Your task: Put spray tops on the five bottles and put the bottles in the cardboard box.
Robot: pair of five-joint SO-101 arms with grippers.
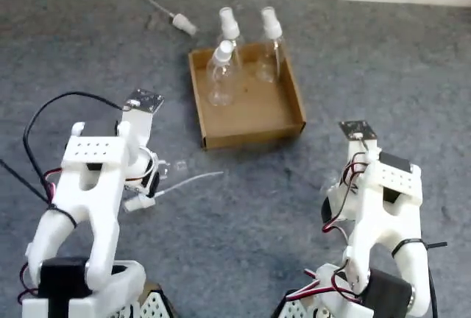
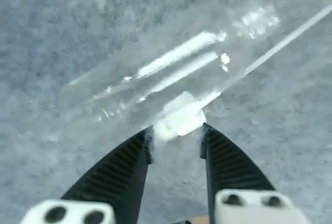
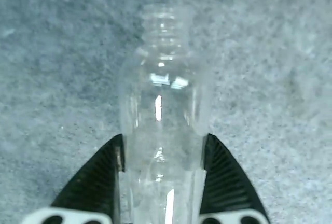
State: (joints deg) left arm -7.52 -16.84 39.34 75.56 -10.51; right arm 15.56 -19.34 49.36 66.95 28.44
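Left gripper (image 2: pixel 176 131) clenches a spray top (image 2: pixel 179 116); right gripper (image 3: pixel 163 141) grasps an open bottle (image 3: pixel 163 79). Misaligned, the dip tube (image 1: pixel 193 179) could miss the neck (image 3: pixel 165 19) — and bend.

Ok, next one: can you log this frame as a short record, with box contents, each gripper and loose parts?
box: cardboard box holding three bottles, each with a spray top on
left gripper: shut on a spray top, tube sticking out
right gripper: shut on an uncapped bottle
loose: another spray top on the table beyond the box
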